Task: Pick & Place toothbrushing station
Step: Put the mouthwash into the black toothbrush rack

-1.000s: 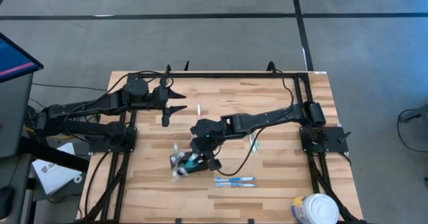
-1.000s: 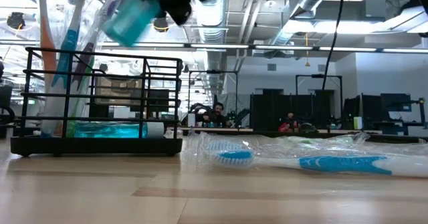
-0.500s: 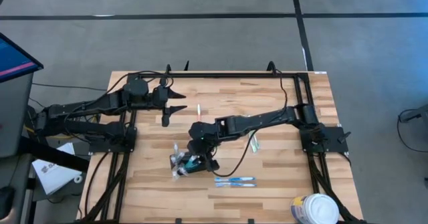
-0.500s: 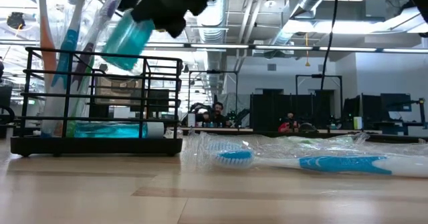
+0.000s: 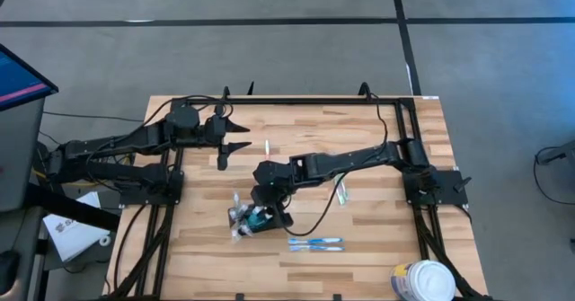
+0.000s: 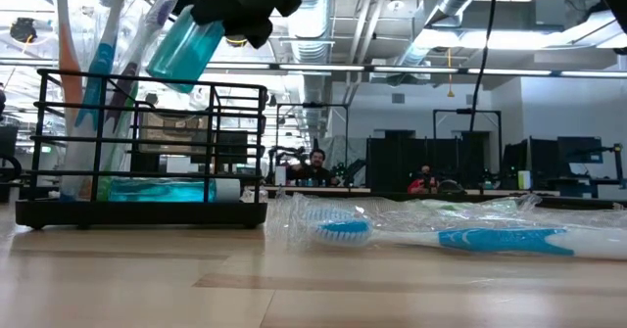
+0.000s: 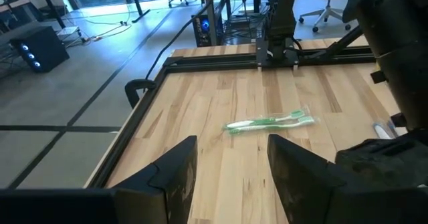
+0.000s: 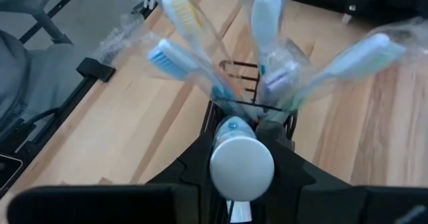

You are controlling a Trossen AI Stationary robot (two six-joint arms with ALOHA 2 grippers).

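The toothbrushing station is a black wire holder [image 5: 243,218] standing on the table's middle, seen close in the low view [image 6: 147,147]. Several wrapped toothbrushes [image 8: 264,30] stand in it, and a teal bottle [image 6: 162,188] lies on its floor. My right gripper [image 5: 269,214] hovers over the holder's right side, shut on another teal bottle [image 6: 188,46] with a white cap [image 8: 242,162]. My left gripper [image 5: 235,136] waits open and empty at the far left, as its wrist view [image 7: 231,160] also shows. My right gripper pinches the teal bottle between its two fingers [image 8: 200,158] just below the white cap, at the bottle's upper end. The fingers come from above, slanting down. The bottle hangs tilted, clear of the table, its lower end [image 6: 168,69] at the holder's top rail among the toothbrushes.
Two wrapped blue toothbrushes [image 5: 314,243] lie on the table to the near right of the holder. Two wrapped green toothbrushes lie under the right arm. A small white piece [image 5: 267,148] lies farther back. A white round tub [image 5: 422,281] stands at the near right corner.
My right gripper has moved a little toward the table's left, over the holder. The teal bottle has moved with it and now hangs lower, tilted, with its lower end close to the holder's top rail.
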